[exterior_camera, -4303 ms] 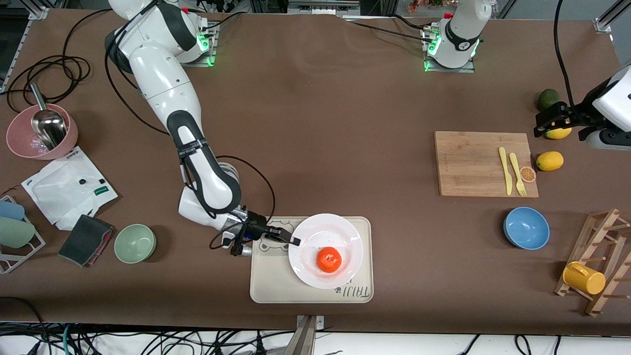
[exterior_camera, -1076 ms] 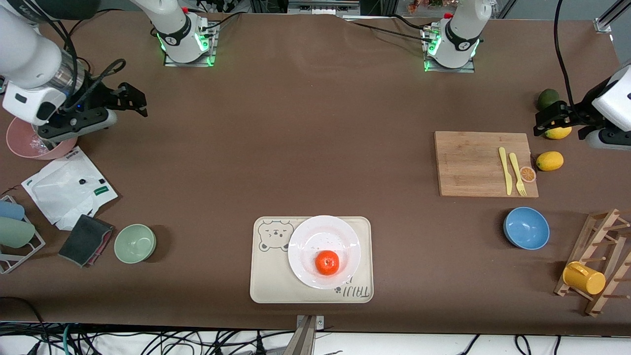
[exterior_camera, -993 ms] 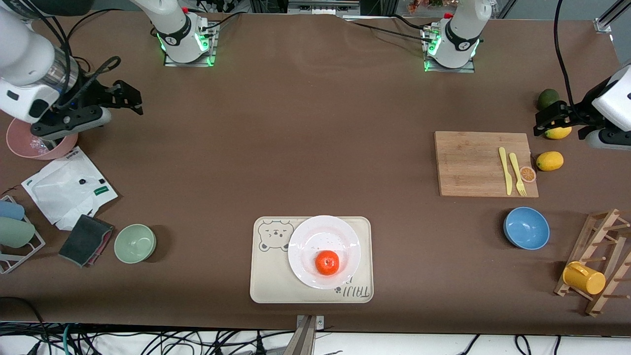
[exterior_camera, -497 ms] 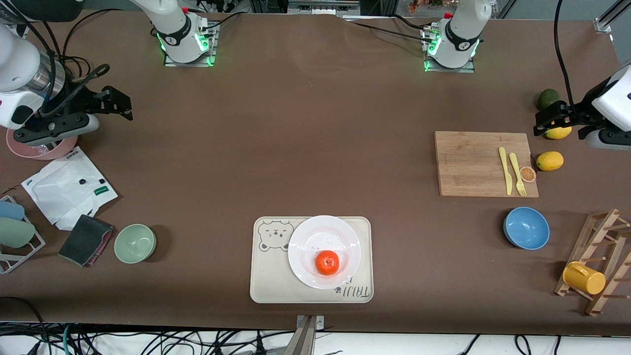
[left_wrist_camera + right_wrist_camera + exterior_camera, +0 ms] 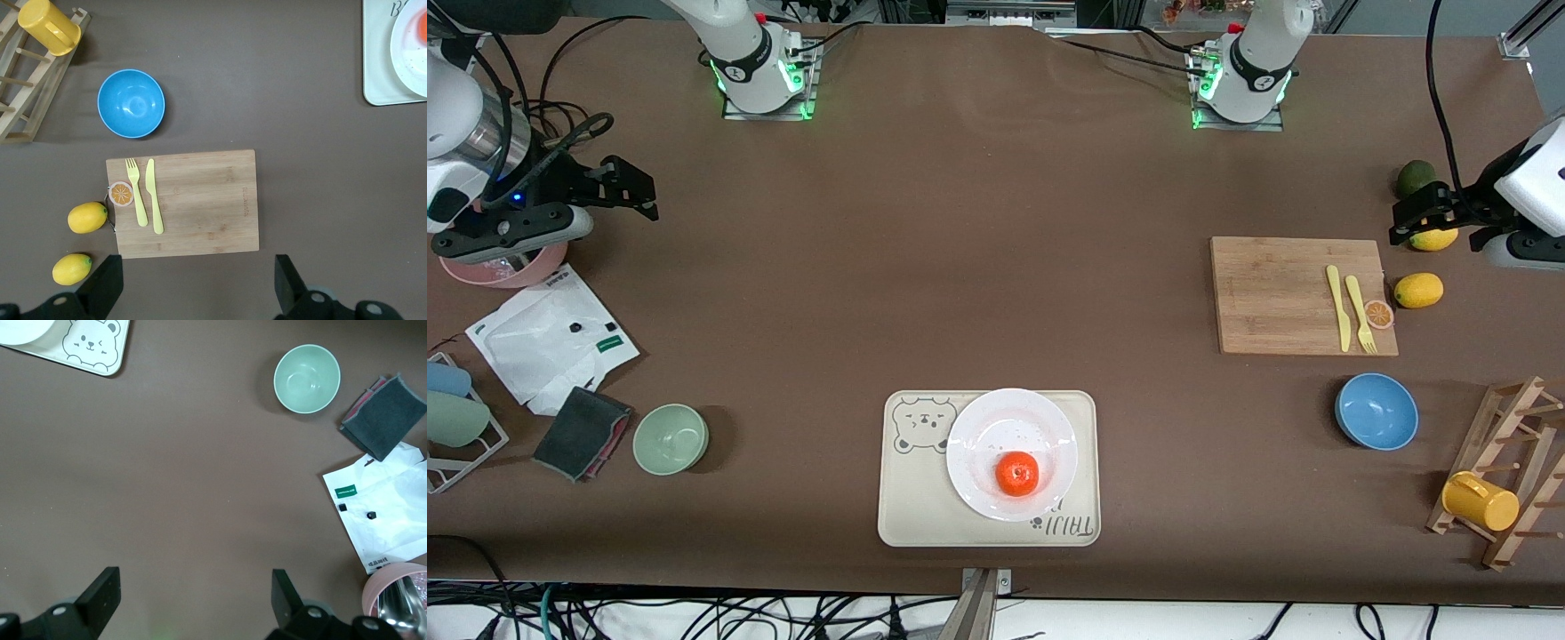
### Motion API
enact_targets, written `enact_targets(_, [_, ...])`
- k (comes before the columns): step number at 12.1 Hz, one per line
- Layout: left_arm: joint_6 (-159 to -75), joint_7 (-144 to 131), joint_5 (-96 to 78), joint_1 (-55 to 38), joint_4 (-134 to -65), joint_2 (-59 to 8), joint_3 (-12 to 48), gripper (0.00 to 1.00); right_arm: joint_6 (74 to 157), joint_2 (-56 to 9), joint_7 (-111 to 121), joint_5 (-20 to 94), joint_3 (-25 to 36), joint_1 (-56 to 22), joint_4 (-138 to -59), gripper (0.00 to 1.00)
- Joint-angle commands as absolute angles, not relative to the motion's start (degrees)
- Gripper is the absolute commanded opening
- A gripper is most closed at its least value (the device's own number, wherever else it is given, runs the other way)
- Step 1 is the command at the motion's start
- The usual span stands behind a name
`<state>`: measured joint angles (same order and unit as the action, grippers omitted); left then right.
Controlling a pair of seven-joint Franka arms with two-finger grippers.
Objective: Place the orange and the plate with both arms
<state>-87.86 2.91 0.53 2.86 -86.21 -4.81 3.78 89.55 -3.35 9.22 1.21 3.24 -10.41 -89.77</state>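
Orange-red glossy mandarin (image 5: 1018, 474) sat on round white plate (image 5: 978, 444), plate on cream bear-printed tray (image 5: 911, 520), near counter's front edge. Right hand (image 5: 627, 187) and left hand (image 5: 1421, 215) both wide, empty, well apart from plate; neither clearly nearer.

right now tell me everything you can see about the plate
The plate is round, glossy white, ceramic-looking, with a wide rim and faint specks inside. It lies flat and upright on the cream bear-printed tray, toward the tray's lettered end. The orange sits in it, off-centre toward the front camera. No gripper touches it.
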Motion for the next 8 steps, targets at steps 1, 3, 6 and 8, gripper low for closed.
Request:
enact_targets(1, [-86.8, 3.6, 1.2, 3.0, -85.0, -5.0, 4.0, 1.0, 88.1, -4.1, 8.6, 0.7, 3.0, -10.1, -88.1, 1.0])
enact_targets(3, [-86.8, 3.6, 1.2, 3.0, -85.0, -5.0, 4.0, 1.0, 88.1, -4.1, 8.7, 0.7, 3.0, -10.1, -88.1, 1.0])
enact_targets(6, [-86.8, 3.6, 1.2, 3.0, -85.0, -5.0, 4.0, 1.0, 88.2, -4.1, 9.0, 0.7, 3.0, -10.1, -88.1, 1.0])
enact_targets(8, [-86.7, 3.6, 1.2, 3.0, -85.0, -5.0, 4.0, 1.0, 88.1, -4.5, 9.1, 0.7, 3.1, -10.0, -88.1, 1.0])
